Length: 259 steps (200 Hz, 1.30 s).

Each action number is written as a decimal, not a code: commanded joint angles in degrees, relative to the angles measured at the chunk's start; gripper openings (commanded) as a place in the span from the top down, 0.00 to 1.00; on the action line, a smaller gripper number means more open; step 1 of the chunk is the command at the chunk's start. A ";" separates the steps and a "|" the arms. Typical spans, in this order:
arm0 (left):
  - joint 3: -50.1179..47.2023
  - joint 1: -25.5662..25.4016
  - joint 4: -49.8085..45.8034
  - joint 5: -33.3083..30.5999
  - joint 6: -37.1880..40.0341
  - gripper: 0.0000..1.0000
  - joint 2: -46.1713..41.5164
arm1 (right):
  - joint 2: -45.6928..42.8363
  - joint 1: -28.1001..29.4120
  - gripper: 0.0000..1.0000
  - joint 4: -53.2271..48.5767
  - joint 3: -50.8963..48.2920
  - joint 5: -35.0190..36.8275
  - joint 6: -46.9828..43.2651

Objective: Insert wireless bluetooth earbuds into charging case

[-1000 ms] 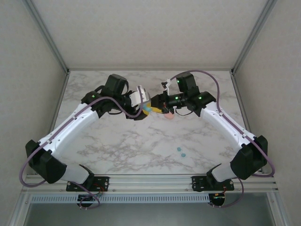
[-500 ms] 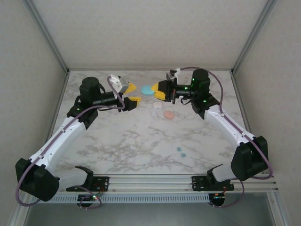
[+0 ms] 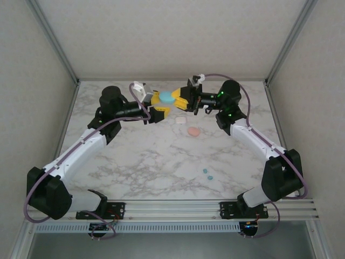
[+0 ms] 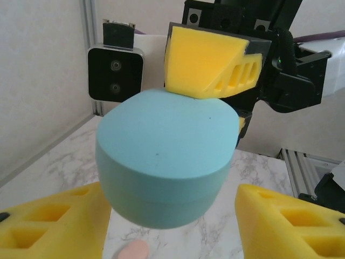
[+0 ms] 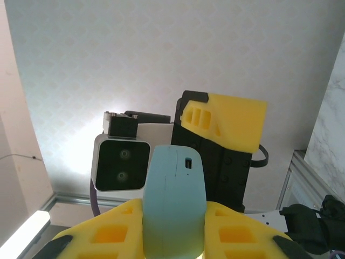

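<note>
Fingers of the right gripper [image 3: 175, 99] pinch the teal case [image 3: 165, 97], while the left gripper [image 3: 158, 104] gapes wide.

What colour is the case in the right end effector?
Case: light teal, clearest in left wrist view.

charging case [image 3: 166, 97] teal | earbuds [image 3: 205, 171] teal | table [image 3: 145, 162] white, grey-veined marble

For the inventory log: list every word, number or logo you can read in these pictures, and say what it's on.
None: no word, number or logo can be read anywhere.
The teal case shows only a small dark port, with no lettering beside it.
</note>
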 commanded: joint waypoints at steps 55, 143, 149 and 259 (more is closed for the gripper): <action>2.47 -0.70 6.32 2.51 -3.95 0.40 -1.02 | 0.97 0.39 0.82 7.78 -1.79 -1.39 3.35; 3.44 -1.13 4.32 2.94 -2.45 0.58 -0.05 | 2.11 0.39 0.81 13.13 -2.85 0.00 7.60; 3.48 -1.14 4.25 2.89 -2.33 0.59 -0.05 | 2.11 0.44 0.80 13.11 -3.01 0.10 7.60; 6.75 -2.10 -17.65 0.55 11.13 0.80 0.13 | -7.94 0.06 0.41 -54.65 10.18 11.18 -42.44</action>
